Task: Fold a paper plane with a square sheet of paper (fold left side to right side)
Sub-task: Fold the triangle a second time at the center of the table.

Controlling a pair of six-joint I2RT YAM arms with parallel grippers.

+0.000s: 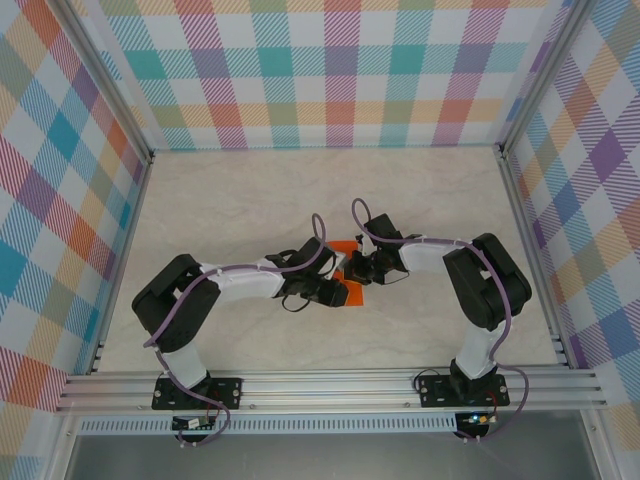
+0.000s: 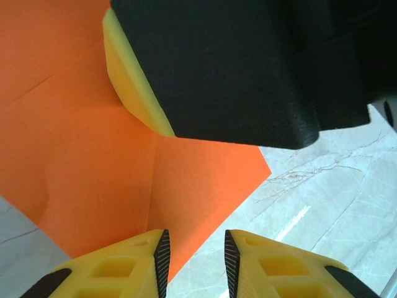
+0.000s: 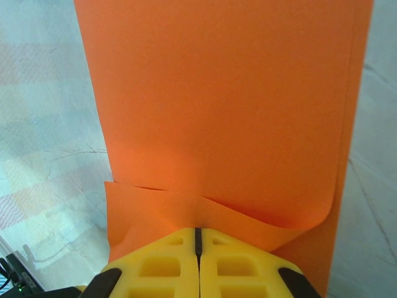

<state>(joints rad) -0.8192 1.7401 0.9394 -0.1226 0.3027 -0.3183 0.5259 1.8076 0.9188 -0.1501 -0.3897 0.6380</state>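
Right fingers: yellow, pressed flat together with only a hairline seam between them, clenched on the lifted edge of the square sheet of paper.

Sheet: bright orange, two layers at the right fingertips. The upper layer rises away from the tips as a broad smooth panel, and its near edge curls down in a shallow wave to the seam. The lower layer shows as a flatter strip just under that wave, on either side of the tips.

Left fingers: yellow with black ribbed pads, released, a clear gap between the pads, nothing held. The orange sheet lies ahead of and beneath one finger. A straight crease runs away from that finger's tip, and a fainter slanting crease crosses the far part. One pointed corner of the sheet sits ahead of the gap, and the slanting edge runs back from it towards the gap.

Beyond the crease, one yellow right finger and the black housing of the right arm stand over the sheet and hide its far part.

From above, the sheet lies near the middle of the counter, at the spot where both sets of fingers meet close together. Orange patches show on either side of them.

Counter: pale marble pattern with grey veins, bare beside the left fingers.

Surround: walls in pastel check on three sides. An aluminium rail along the near edge carries both arm bases.
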